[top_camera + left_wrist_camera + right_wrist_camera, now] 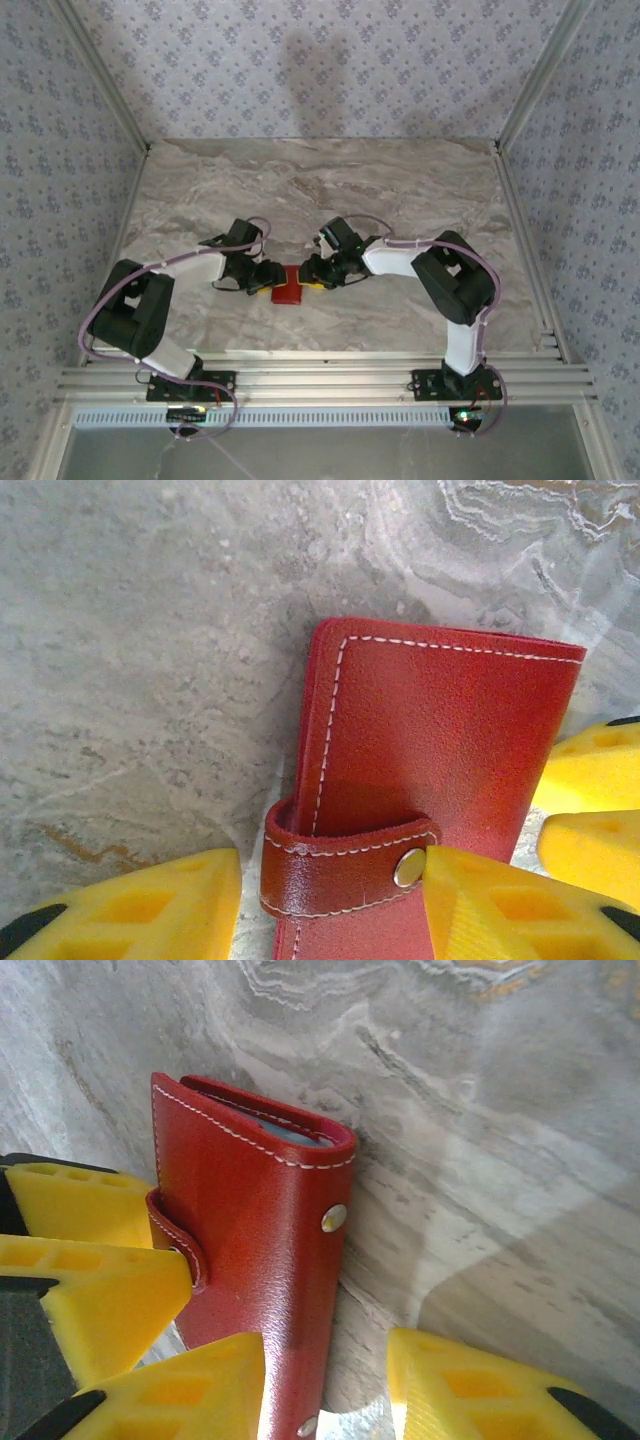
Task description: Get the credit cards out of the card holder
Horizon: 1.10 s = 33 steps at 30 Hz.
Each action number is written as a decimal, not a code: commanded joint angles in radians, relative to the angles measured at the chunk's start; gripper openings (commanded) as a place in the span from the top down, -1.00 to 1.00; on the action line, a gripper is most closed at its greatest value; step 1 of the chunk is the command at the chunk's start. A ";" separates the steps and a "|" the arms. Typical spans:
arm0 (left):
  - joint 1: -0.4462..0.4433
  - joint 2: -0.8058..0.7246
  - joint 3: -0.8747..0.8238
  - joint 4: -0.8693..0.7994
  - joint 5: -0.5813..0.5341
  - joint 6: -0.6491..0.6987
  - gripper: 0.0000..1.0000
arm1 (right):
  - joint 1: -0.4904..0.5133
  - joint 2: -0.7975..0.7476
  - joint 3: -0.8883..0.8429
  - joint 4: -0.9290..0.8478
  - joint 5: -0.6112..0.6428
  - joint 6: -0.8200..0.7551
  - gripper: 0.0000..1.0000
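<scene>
First, find the card holder (291, 291) near the front middle of the surface (330, 190), closed, its tab (340, 865) wrapped round one edge and fastened by the snap (408, 867); take the credit cards as hidden inside, with only a pale sliver at the open edge in the right wrist view, too thin to name. Note the left end effector (335, 880) spread around the strapped end, one finger (500, 910) touching the snap, the other finger (130, 910) just beside the holder's tabbed edge and not yet against it. Note too the right end effector (325, 1355) spread at the other side, one finger (190, 1390) against the red cover, its partner finger (480, 1390) apart from it over bare marble; count neither as pinching anything. Judge the step in hand as steadying the holder and undoing the tab. Close the right pair gently on the body alone, away from the tab, to anchor without squeezing the covers hard together. Work a left fingertip under the free end of the tab beside the snap and peel upward, away from the stud, rather than dragging sideways. Expect the smooth cover to slide on slick stone, so press down lightly before pulling. Keep the two sets of yellow fingers from colliding, being close together here. Only after opening the fold reach for the cards.
</scene>
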 commanded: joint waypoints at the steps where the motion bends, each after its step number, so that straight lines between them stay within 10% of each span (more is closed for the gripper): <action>1: -0.007 0.031 -0.023 0.083 0.057 -0.022 0.02 | 0.013 0.030 0.000 0.036 -0.025 0.037 0.22; 33: -0.007 0.087 -0.109 0.397 0.224 -0.202 0.25 | 0.030 0.073 -0.092 0.423 -0.084 0.263 0.21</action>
